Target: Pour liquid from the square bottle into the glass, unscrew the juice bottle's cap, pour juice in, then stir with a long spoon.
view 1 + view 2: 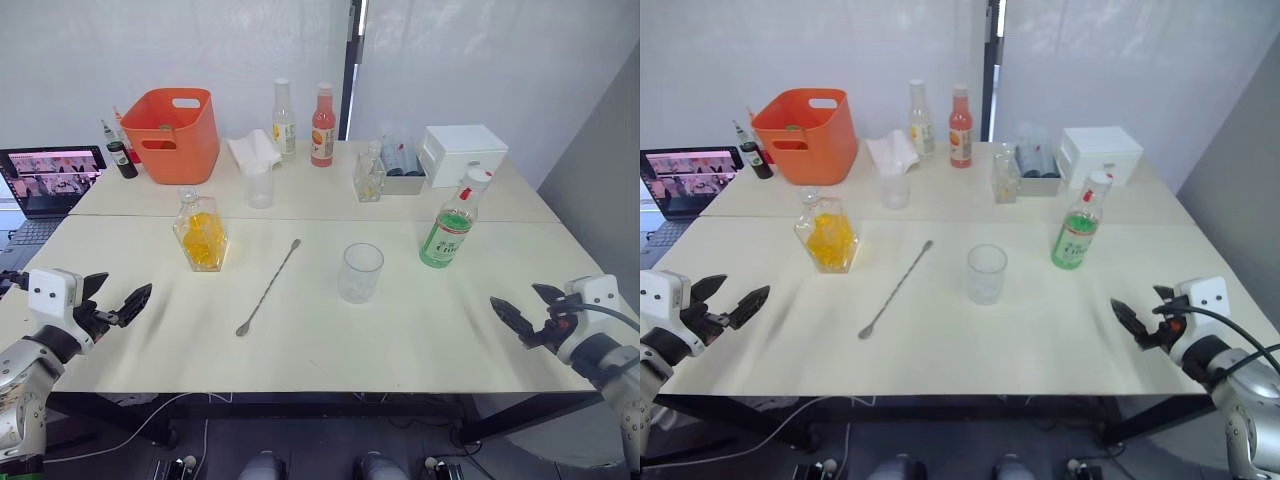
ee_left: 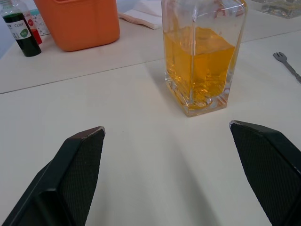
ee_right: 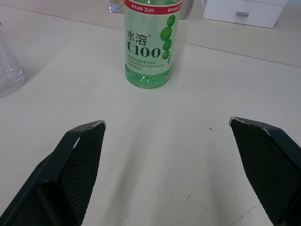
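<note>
Nothing is started yet, judging by how things are sitting. Left gripper (image 1: 125, 303) is hovering low over the near left of the white table (image 1: 330, 340), fingers spread wide, holding nothing. Right gripper (image 1: 522, 313) is doing the same at the near right edge, fingers apart and empty.

The square bottle (image 1: 201, 232), squat clear glass with flat sides and orange-yellow liquid, is standing upright left of centre, clear stopper in, roughly half full as the left wrist view shows. It is sitting straight ahead of the left gripper, apart from it.

The glass (image 1: 360, 272), a short clear straight-sided tumbler, is sitting near table centre and looking empty.

The juice bottle (image 1: 451, 226), tall clear green with a white label printed in green, is standing upright right of the glass, ahead of the right gripper. Its small white cap with a red mark (image 1: 477, 178) is looking seated on the neck.

The long spoon (image 1: 269, 286), a thin silver bar spoon, is lying flat between square bottle and glass, touching neither.

All left: both pours, uncapping, stirring. Stopper probably needs to come out first.
</note>
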{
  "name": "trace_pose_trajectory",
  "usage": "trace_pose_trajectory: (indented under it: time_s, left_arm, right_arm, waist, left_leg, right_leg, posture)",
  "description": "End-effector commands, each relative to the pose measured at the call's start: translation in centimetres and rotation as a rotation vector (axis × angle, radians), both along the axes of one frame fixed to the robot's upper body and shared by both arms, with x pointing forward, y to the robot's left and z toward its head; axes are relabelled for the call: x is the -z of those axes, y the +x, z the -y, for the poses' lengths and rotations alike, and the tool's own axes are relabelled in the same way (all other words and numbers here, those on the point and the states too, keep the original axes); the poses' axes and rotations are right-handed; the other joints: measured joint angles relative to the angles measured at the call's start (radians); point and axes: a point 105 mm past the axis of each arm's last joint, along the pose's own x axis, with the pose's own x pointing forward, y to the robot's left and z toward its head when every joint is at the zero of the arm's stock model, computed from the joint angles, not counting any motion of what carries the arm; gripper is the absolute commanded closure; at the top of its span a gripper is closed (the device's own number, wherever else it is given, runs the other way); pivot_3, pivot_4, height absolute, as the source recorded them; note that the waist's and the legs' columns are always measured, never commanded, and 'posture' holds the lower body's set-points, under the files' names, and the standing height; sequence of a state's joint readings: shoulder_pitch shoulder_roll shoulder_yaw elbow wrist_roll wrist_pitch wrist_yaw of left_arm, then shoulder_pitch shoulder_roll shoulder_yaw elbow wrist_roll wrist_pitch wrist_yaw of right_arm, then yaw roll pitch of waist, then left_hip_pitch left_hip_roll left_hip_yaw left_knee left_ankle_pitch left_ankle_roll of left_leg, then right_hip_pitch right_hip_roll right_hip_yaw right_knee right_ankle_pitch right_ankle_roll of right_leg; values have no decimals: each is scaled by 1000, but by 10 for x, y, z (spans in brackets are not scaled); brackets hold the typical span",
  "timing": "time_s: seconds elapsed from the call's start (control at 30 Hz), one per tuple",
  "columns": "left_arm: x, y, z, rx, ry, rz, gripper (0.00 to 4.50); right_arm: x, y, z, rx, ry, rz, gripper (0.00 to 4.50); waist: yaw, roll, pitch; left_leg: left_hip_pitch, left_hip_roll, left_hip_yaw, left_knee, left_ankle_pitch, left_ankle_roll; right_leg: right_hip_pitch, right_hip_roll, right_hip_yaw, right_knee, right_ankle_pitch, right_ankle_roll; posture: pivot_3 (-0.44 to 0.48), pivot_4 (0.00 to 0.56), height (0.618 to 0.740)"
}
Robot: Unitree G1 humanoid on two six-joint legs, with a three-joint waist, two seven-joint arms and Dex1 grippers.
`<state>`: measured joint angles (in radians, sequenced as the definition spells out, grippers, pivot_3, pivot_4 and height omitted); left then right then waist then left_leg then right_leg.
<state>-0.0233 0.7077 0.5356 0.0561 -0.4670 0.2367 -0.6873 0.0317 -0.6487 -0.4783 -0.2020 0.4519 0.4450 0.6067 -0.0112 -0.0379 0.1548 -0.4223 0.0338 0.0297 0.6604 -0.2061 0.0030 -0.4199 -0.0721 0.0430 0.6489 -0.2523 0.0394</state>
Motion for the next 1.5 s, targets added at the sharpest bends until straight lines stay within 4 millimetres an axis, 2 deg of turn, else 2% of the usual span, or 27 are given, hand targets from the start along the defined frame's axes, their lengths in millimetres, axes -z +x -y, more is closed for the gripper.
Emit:
trace_pose_trajectory:
  time_s: [0.03, 0.23, 0.4, 0.47, 0.6, 0.8, 1.03, 1.37, 1.5]
  left_arm:
    - [-13, -3, -3, -23, 14, 46, 0]
    - [-3, -7, 10, -65, -137, 69, 0]
    - [3, 0, 44, -83, -271, 92, 0]
    - [6, 7, 62, -84, -296, 87, 0]
    - [3, 20, 80, -100, -364, 104, 0]
    - [-6, 40, 88, -107, -289, 88, 0]
    - [-16, 61, 87, -143, -225, 15, 0]
    - [-28, 87, 96, -101, -138, -28, 0]
    - [-30, 94, 91, -145, -102, -38, 0]
  right_arm:
    - [-12, 0, -1, -13, -6, 55, 23]
    - [-28, 7, -27, -159, 10, 84, 23]
    - [-50, 8, -59, -380, 85, 106, 23]
    - [-57, 4, -72, -485, 122, 98, 23]
    - [-65, -10, -97, -699, 145, 41, 23]
    - [-66, -36, -127, -951, 84, -41, 23]
    - [-73, -54, -140, -1074, 30, -61, 23]
    - [-71, -56, -147, -1066, 14, -47, 23]
    - [-70, -58, -148, -1063, 14, -51, 23]
  waist:
    - [0, 0, 0]
    - [-1, 0, 0]
    - [1, 0, 0]
    - [7, 0, 0]
    - [14, -1, 0]
    - [15, -1, 0]
    - [17, -1, 0]
    - [23, -1, 0]
    - [23, -1, 0]
  left_leg:
    - [0, 0, 0, 0, 0, 0]
    - [0, 1, 0, 0, 0, 0]
    - [0, 0, -1, 0, 0, 0]
    - [0, 0, -2, 0, 0, 0]
    - [0, -2, -3, 1, 0, 0]
    - [0, -2, -3, 1, 0, 0]
    - [-1, -2, -3, 1, 0, 0]
    - [-1, -2, -3, 2, 0, 0]
    - [-1, -2, -3, 2, 0, 0]
  right_leg:
    - [0, 0, 0, 0, 0, 0]
    - [0, 0, 0, 0, 0, 0]
    - [0, -1, 0, 1, 1, 1]
    - [2, -1, 0, 0, 1, 1]
    - [3, -1, 0, 0, 1, 2]
    - [2, 1, 0, 0, 2, 2]
    - [2, 1, 0, -1, 2, 2]
    - [1, 1, 0, -1, 2, 2]
    - [1, 1, 0, -1, 2, 2]
  posture:
    - [0, 150, 715]
    - [0, 150, 715]
    - [0, 150, 715]
    - [0, 150, 715]
    - [0, 150, 715]
    - [0, 150, 715]
    - [0, 150, 715]
    - [0, 150, 715]
    - [0, 150, 715]
